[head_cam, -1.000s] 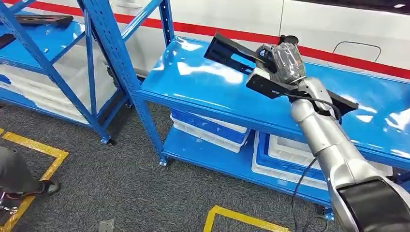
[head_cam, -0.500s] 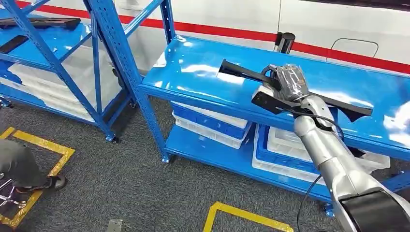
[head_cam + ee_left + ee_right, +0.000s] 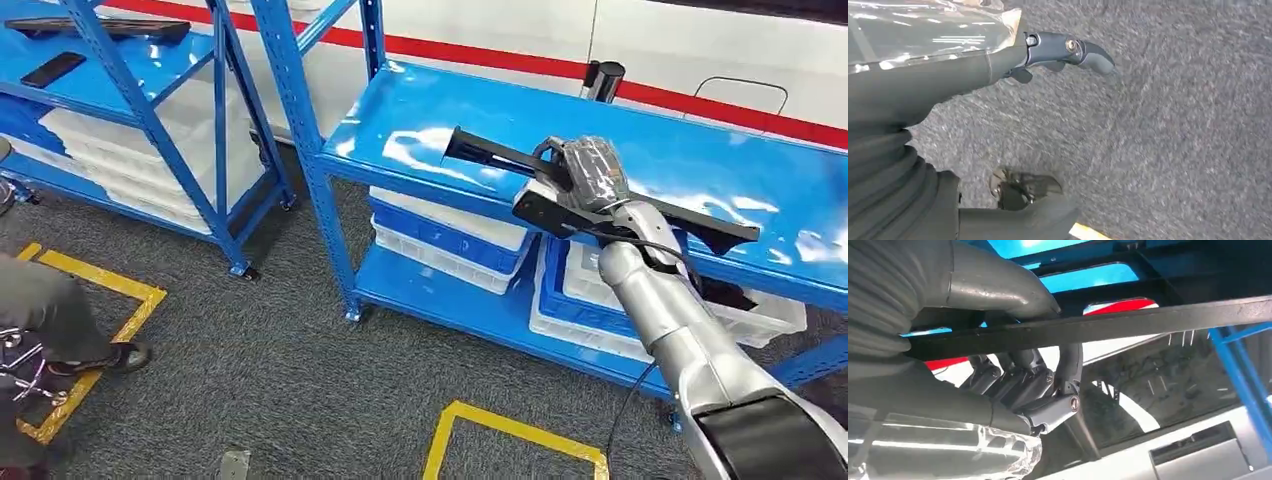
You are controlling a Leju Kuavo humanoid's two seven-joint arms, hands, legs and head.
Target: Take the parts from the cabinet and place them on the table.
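Wrapped around the long black part (image 3: 500, 156), my right hand (image 3: 590, 172) grips it near its middle, fingers (image 3: 1023, 385) curled under the bar and thumb over it. The part lies roughly level above the blue table (image 3: 420, 120), one end reaching out to each side. My right arm stretches forward over the table's front edge. My left hand (image 3: 1058, 52) hangs above grey carpet (image 3: 1173, 140), fingers nearly straight, holding nothing.

glossy blue shelf (image 3: 440, 130), matt black part (image 3: 490, 154)
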